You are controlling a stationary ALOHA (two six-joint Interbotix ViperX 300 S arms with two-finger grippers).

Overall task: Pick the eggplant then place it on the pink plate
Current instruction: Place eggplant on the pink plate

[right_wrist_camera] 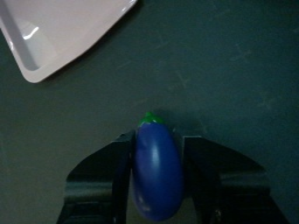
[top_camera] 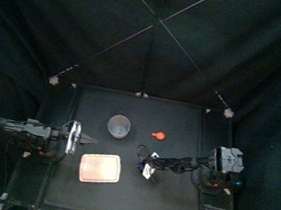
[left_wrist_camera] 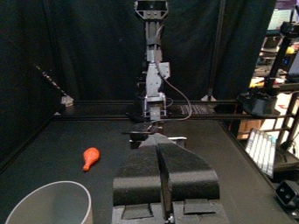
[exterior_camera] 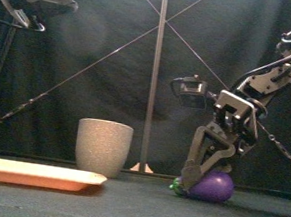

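Note:
The purple eggplant (exterior_camera: pixel 214 186) with a green stem lies on the table at the right. My right gripper (exterior_camera: pixel 199 180) reaches down onto it. In the right wrist view both jaws press against the sides of the eggplant (right_wrist_camera: pixel 158 179), so the right gripper (right_wrist_camera: pixel 158 142) is shut on it. The pink plate (top_camera: pixel 98 168) lies flat just left of the right gripper (top_camera: pixel 147 165); one corner of the plate (right_wrist_camera: pixel 52 35) shows in the right wrist view. My left gripper (left_wrist_camera: pixel 162 147) is shut on nothing and rests at the table's left (top_camera: pixel 77 140).
A tall grey speckled cup (top_camera: pixel 121 127) stands behind the plate, near the table's middle. A small orange-red toy (top_camera: pixel 158 135) lies to its right, behind the right gripper. In the front view the cup (exterior_camera: pixel 103 146) stands just behind the plate (exterior_camera: pixel 32 173).

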